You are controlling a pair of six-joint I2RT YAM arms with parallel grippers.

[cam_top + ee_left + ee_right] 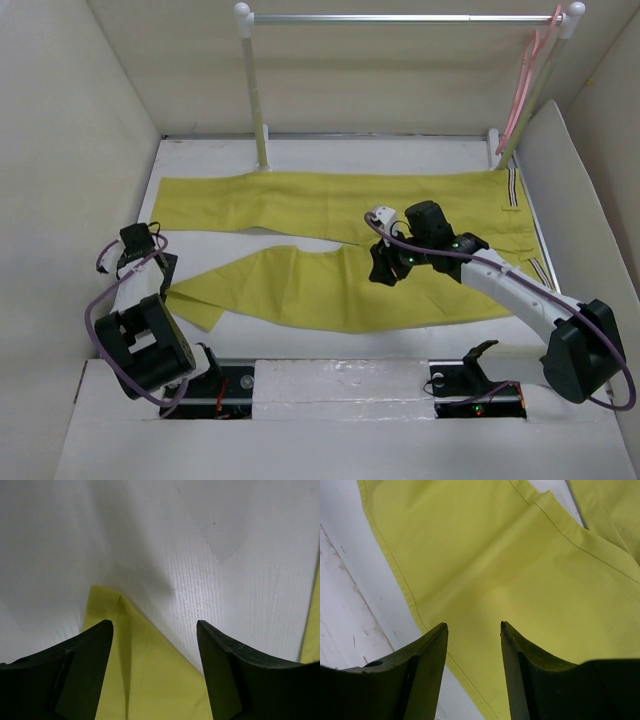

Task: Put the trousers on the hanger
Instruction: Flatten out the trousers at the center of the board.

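Flat: the trousers [300,205] lie spread on the white table [400,155], legs parted in a shallow V, striped waistband [513,190] at their right end. Cloth looks thin, soft and light; judged limp, so it will sag and slide when lifted and needs folding over a bar rather than a single-point lift. Best holds, judged: the waistband, which looks like the firmest part, or a hem corner; a mid-leg pinch would likely bunch one layer only. Right gripper [385,268] is over the near leg close to the crotch, jaws spread, nothing between them; the wrist view shows the leg's stitched edge running under the gap [472,625]. Whether the tips touch cloth, cannot tell. Left gripper [135,245] sits at the near leg's hem corner, jaws likewise spread and empty [155,622], the yellow corner just ahead of them. Just behind the waistband end, the pink hanger [525,85] hangs from the rack [400,18].
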